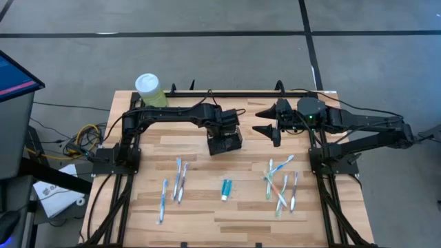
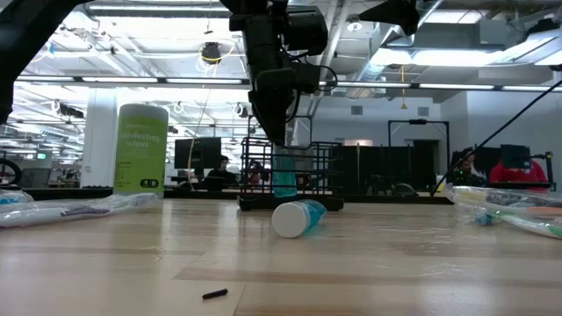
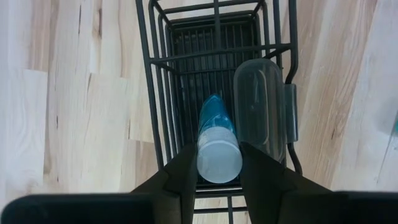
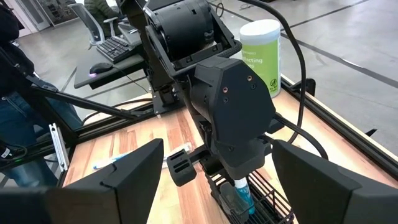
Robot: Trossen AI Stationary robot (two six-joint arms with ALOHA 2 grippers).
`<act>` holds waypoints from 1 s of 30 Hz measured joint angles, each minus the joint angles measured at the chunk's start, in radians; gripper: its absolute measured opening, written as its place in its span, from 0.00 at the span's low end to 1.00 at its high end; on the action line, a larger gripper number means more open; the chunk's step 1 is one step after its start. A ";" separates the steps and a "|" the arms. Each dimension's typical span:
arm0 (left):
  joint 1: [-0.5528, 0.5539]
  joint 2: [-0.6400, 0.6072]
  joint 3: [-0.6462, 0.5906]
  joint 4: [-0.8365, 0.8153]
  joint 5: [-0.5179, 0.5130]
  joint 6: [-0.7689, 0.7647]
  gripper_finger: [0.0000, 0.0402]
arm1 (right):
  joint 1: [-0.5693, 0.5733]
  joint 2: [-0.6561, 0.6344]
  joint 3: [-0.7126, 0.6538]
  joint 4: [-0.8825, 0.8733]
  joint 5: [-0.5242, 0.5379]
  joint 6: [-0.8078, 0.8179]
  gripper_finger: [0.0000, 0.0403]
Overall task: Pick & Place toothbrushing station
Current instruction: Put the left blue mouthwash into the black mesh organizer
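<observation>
**Toothpaste tube gripped over the wire caddy**

Left end effector poised directly above the toothbrushing station, fingers clamped on the white cap end of a blue toothpaste tube. Tube pointed down into one compartment of the black wire-mesh caddy, blue body already inside the wire walls, cap end level with the fingertips. Beside it, in the neighbouring compartment, a clear plastic case with rounded ends, standing upright against the wire.

Caddy set on the worktop near the middle of its far half, resting flat on the light wood. Seen from table height, caddy upright with the tube visible through the mesh and the left arm coming down onto it from above.

Right end effector hovering off to the right of the caddy, apart from it, fingers spread wide and grasping nothing. From its wrist camera, both dark fingers well apart, with the left arm's wrist and the caddy beyond them.

Green canister with a white lid at the far left corner of the worktop. Second tube, blue with a white cap, lying on its side nearer the front edge. Several toothbrushes scattered left of that tube, another cluster of toothbrushes to its right. Small dark scrap on the wood close to the low camera. People seated at desks in the room behind.
</observation>
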 joint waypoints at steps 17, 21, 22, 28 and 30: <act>-0.020 0.047 0.007 0.010 -0.007 0.046 0.24 | -0.001 0.000 0.000 0.001 0.000 -0.019 0.73; -0.011 0.028 0.003 0.011 -0.004 0.044 0.25 | 0.000 0.000 0.000 0.001 0.000 -0.019 0.73; -0.006 0.023 0.001 0.008 -0.002 0.044 0.26 | 0.000 0.000 0.000 0.001 0.000 -0.019 0.73; 0.008 0.018 0.001 0.001 0.016 0.049 0.31 | -0.001 0.000 0.000 0.001 0.000 -0.024 0.73; 0.007 0.018 0.001 0.004 0.016 0.049 0.33 | 0.000 0.000 0.000 0.001 0.000 -0.024 0.73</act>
